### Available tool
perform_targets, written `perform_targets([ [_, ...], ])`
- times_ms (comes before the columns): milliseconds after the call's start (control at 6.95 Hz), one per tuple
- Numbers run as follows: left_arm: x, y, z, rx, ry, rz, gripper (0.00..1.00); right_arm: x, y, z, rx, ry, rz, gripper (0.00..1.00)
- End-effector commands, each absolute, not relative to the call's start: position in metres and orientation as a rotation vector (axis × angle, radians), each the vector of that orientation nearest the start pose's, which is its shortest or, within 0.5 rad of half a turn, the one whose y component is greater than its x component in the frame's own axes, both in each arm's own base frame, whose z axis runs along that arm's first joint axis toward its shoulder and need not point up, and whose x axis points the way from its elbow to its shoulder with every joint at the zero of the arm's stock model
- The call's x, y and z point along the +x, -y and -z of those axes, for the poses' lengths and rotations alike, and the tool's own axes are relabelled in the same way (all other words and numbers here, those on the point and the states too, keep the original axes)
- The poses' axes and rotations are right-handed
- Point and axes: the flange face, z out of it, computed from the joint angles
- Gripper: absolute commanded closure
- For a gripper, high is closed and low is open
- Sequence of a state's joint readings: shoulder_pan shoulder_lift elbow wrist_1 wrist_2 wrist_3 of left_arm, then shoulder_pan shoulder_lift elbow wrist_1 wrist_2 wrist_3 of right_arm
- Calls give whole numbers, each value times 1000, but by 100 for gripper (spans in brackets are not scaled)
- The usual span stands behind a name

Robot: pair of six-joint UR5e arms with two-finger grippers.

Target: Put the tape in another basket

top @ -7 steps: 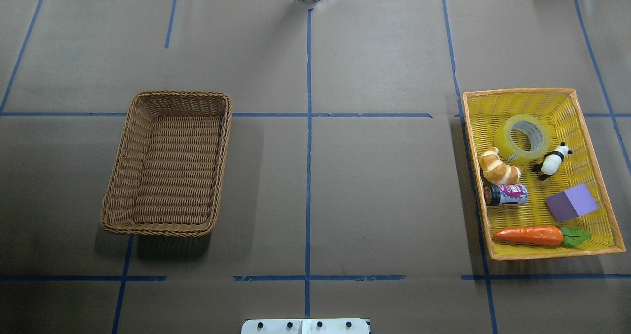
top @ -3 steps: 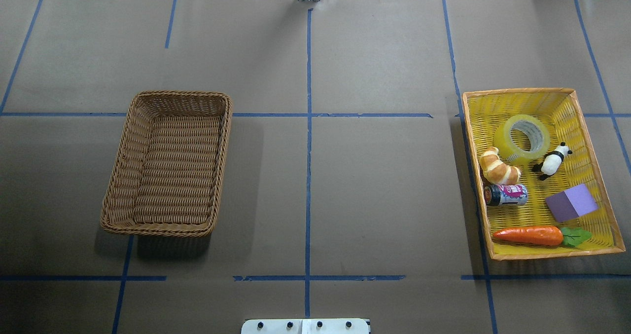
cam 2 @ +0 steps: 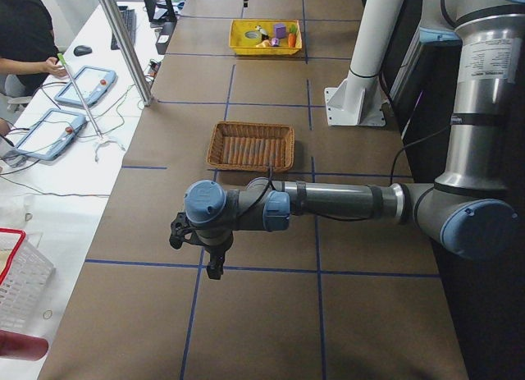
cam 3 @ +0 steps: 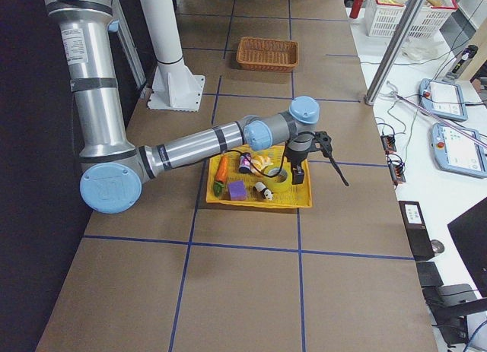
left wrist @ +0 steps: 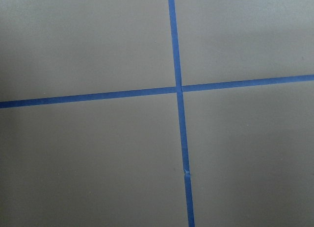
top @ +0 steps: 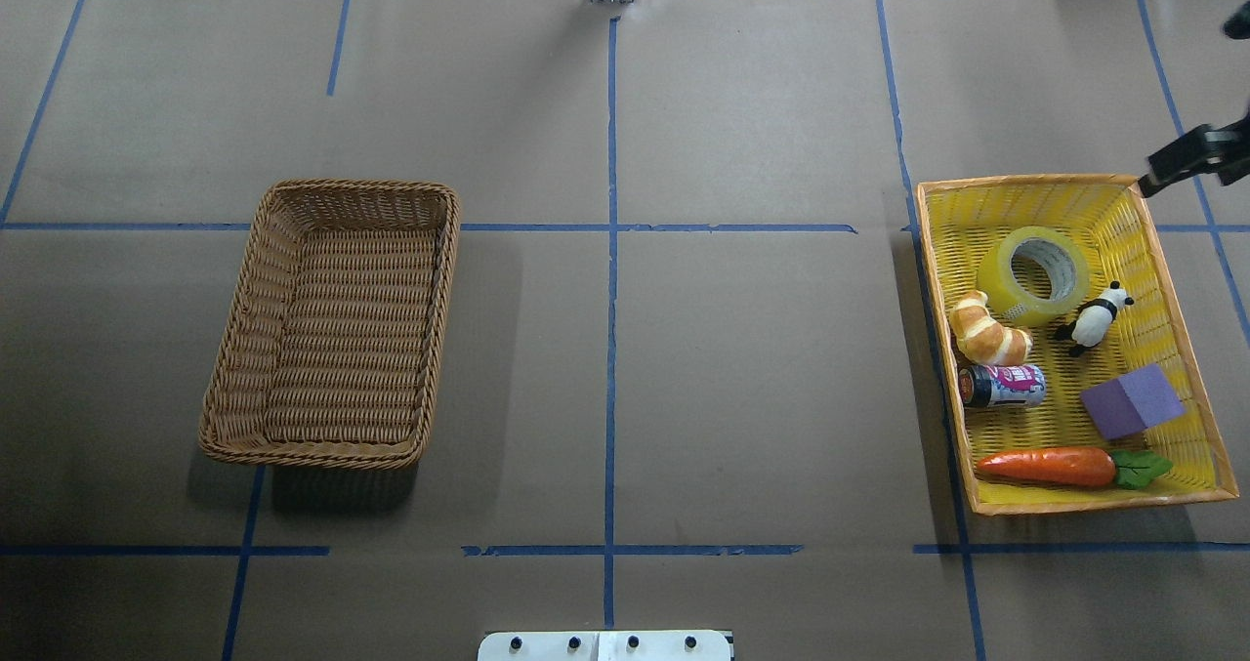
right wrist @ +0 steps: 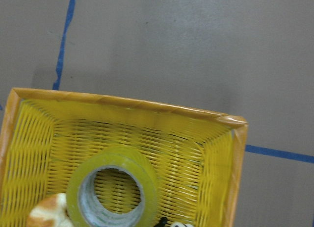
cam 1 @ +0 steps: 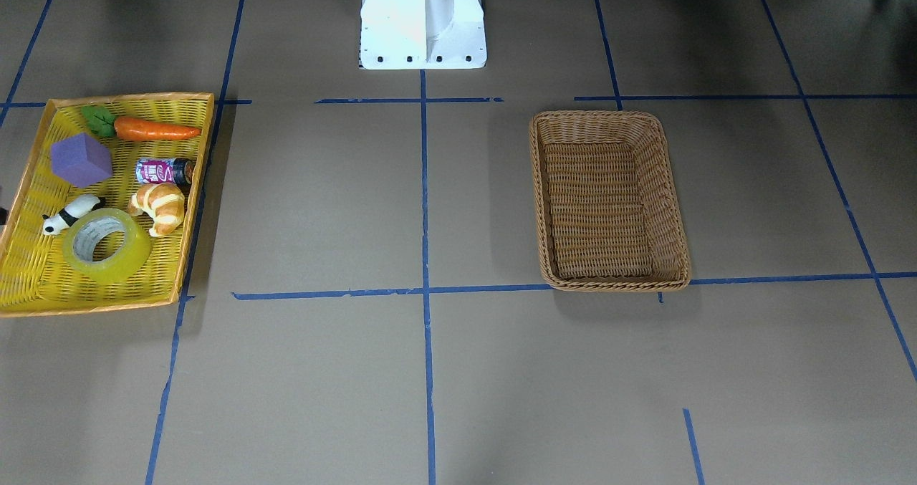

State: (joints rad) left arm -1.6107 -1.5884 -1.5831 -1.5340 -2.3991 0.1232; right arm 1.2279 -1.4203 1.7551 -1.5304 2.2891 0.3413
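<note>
- Opening step, by the look of it: the approach; nothing is grasped and the tape lies in the yellow tray at the robot's right end of the table
- The tape sits towards the tray's far end, tipped a little so its white core shows; the croissant is just beside it on the near side and the panda just off its right
- The basket waits on the robot's left half of the table with nothing in it, well apart from the tray
- The right gripper hangs by the tray's far right corner; in the right-side view its jaws stand apart and hold nothing; its wrist camera looks down on the tray's far end with the tape low in frame
- The left gripper hovers over bare table beyond the basket, out at the robot's left end; it shows only in the side view, its jaws spread open
- Next move, as a judgement: the right gripper needs to travel in over the tape and come down with one finger inside the core and one outside the wall; the croissant and panda crowd the near side, so the far rim looks the cleaner place to pinch
</note>
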Motion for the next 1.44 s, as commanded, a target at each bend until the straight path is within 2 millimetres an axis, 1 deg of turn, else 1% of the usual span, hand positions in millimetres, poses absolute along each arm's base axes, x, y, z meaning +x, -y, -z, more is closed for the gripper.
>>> perform_targets([
  [0, -79, 496, -644, 57, -827, -74, 0, -181, 542, -477, 84, 749, 173, 1],
  [144, -79, 496, -644, 59, -826, -75, 0, -191, 539, -481, 82, 727, 189, 1],
  [288, -80, 496, -644, 58, -828, -71, 0, -204, 538, -490, 65, 709, 203, 1],
  [575, -79, 496, -645, 57, -828, -73, 0, -223, 543, -514, 101, 725, 240, 1],
  [719, -79, 496, -644, 58, -828, -73, 0, -230, 544, -533, 70, 706, 240, 1],
  [863, -79, 496, -644, 57, -828, -73, 0, -238, 541, -538, 57, 703, 252, 1],
  [1294, -79, 496, -643, 58, -828, -73, 0, -248, 538, -563, 7, 684, 258, 1],
])
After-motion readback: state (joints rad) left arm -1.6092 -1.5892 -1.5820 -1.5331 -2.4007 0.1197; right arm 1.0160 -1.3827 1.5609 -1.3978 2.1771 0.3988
